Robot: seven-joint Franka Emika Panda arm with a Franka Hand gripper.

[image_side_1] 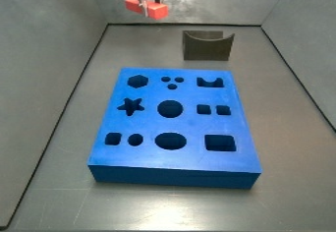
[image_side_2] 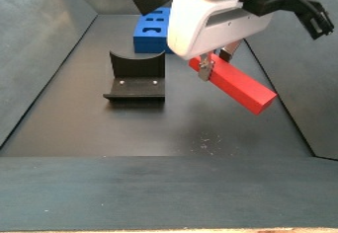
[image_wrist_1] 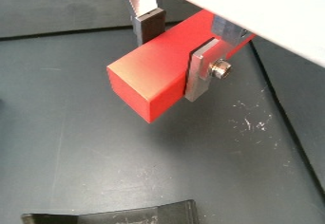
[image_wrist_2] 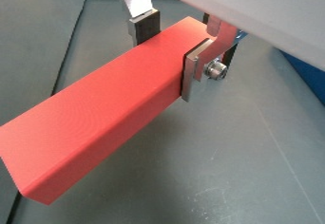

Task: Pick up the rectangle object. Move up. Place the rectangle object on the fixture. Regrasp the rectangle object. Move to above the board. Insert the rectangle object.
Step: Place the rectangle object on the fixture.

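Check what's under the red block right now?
Bare dark floor only; the rectangle object hangs clear in the gripper. The fixture sits off to the side, not beneath. Nothing looks covered.

The red-orange block (image_side_2: 239, 85) hangs tilted in the air, clamped in the gripper (image_side_2: 209, 63). The dark fixture (image_side_2: 134, 77) stands empty on the floor, near the blue board (image_side_1: 172, 125).

We see a dark grey, smooth floor (image_side_1: 53, 128) enclosed by grey walls. Directly on it lies the large bright-blue board (image_side_1: 171, 128) with dark cut-out holes, and apart from it stands the small dark fixture (image_side_1: 206, 45) with a curved notch. The gripper (image_side_2: 211, 63) hangs above the floor, touching neither.
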